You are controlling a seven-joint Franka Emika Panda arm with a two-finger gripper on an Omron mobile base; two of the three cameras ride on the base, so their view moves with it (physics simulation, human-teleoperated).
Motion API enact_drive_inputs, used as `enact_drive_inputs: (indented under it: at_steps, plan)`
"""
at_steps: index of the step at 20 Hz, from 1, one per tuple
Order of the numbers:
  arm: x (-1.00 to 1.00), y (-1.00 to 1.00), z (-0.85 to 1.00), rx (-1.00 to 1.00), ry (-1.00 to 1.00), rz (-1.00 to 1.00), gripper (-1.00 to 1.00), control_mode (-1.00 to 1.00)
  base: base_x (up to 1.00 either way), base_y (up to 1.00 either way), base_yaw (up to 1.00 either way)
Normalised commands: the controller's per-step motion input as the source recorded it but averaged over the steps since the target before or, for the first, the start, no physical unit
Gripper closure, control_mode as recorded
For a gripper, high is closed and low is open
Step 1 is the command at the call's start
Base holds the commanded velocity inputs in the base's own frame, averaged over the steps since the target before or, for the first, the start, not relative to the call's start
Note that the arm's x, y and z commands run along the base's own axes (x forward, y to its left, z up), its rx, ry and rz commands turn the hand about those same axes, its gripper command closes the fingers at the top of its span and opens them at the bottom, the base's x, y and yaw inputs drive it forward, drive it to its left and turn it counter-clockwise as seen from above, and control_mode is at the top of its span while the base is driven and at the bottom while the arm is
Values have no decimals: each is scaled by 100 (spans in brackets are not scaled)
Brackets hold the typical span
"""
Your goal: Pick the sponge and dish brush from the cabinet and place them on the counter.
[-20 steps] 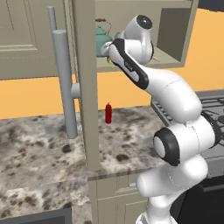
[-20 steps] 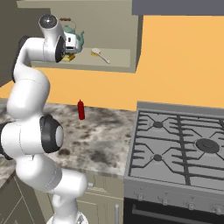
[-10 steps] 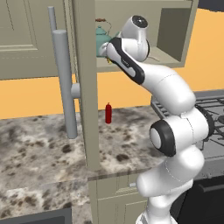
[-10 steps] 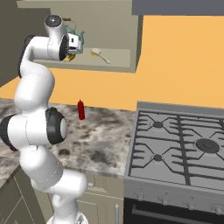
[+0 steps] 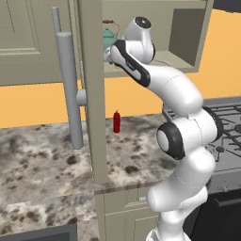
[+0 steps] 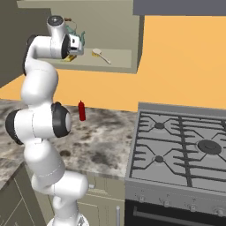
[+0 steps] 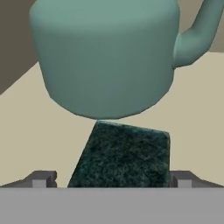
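Hand view: sponge [image 7: 124, 155] lies dark-green side up on the beige cabinet [image 6: 115, 65] shelf, directly in front of a teal kettle [image 7: 105, 52]. Gripper [image 7: 113, 179] straddles it, fingers [image 7: 41, 178] spread wide to either side, not closed on it. Right base view: dish brush [image 6: 101, 55] lies on the same shelf, right of the kettle. Below, a red bottle [image 6: 81, 110] stands on the counter [image 6: 101, 141], beside the stove [image 6: 185, 154].

The cabinet's beige shelf [image 6: 119, 59] has a teal kettle [image 7: 107, 54] sitting on it with the dark-green-topped sponge [image 7: 122, 155] right in front, plus the dish brush [image 6: 101, 54] lying off to the side. Down below, a red bottle [image 6: 81, 110] stands upright on the speckled stone counter [image 6: 103, 141].
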Motion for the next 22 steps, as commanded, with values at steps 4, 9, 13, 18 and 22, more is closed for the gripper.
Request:
enact_drive_inputs:
  at_steps: [4,9,13,18,22]
  plan:
    - [22,15,-17,-2,7,0,100,-100,0,0,0]
    - [10,5,-15,-1,5,0,100,-100,0,0,0]
    - [-5,0,-8,0,0,0,100,-100,0,0,0]
    - [-40,-2,-11,0,-1,0,100,-100,0,0,0]
    - [-59,-11,-23,0,-4,0,100,-100,0,0,0]
